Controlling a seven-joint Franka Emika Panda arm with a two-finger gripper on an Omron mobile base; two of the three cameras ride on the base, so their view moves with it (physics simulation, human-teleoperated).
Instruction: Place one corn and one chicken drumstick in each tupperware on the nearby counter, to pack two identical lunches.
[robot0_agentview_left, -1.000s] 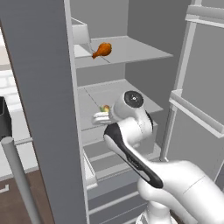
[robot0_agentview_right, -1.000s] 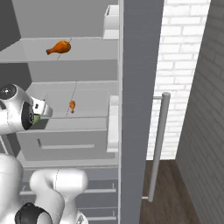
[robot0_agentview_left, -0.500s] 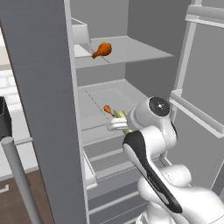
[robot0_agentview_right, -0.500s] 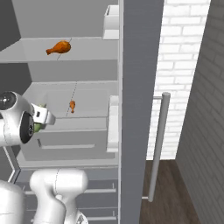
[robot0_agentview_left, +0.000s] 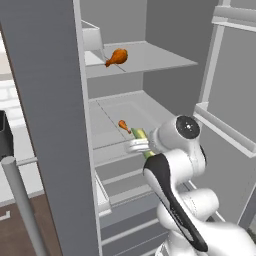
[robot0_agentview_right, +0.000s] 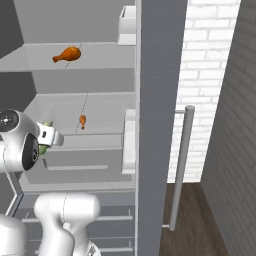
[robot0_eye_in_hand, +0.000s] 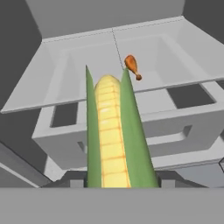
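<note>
My gripper (robot0_agentview_left: 139, 145) is shut on a corn (robot0_eye_in_hand: 112, 131), a yellow ear with green husk edges that points away from the hand toward the open fridge. A bit of the corn's green husk (robot0_agentview_right: 45, 148) also pokes out below the hand. One chicken drumstick (robot0_agentview_left: 117, 56) lies on the upper fridge shelf. A second chicken drumstick (robot0_agentview_left: 123, 125) rests on the middle shelf, just beyond the corn's tip (robot0_eye_in_hand: 131, 65). The gripper hangs in front of the middle shelf's front edge. The tupperware is out of view. A strip of the pale counter (robot0_agentview_left: 22, 147) shows past the fridge's left wall.
The fridge's grey side wall (robot0_agentview_left: 55, 115) stands close on the left, and its open door (robot0_agentview_right: 160, 100) with a bar handle (robot0_agentview_right: 181, 165) on the right. Drawers (robot0_eye_in_hand: 131, 131) sit below the middle shelf. A white bin is fixed to the inside of the open door, beside the upper shelf. A black appliance (robot0_agentview_left: 5, 134) sits on the counter.
The hand has drawn back from the middle shelf, down and toward the base, with the corn in it. The shelf's drumstick now shows beyond it.
</note>
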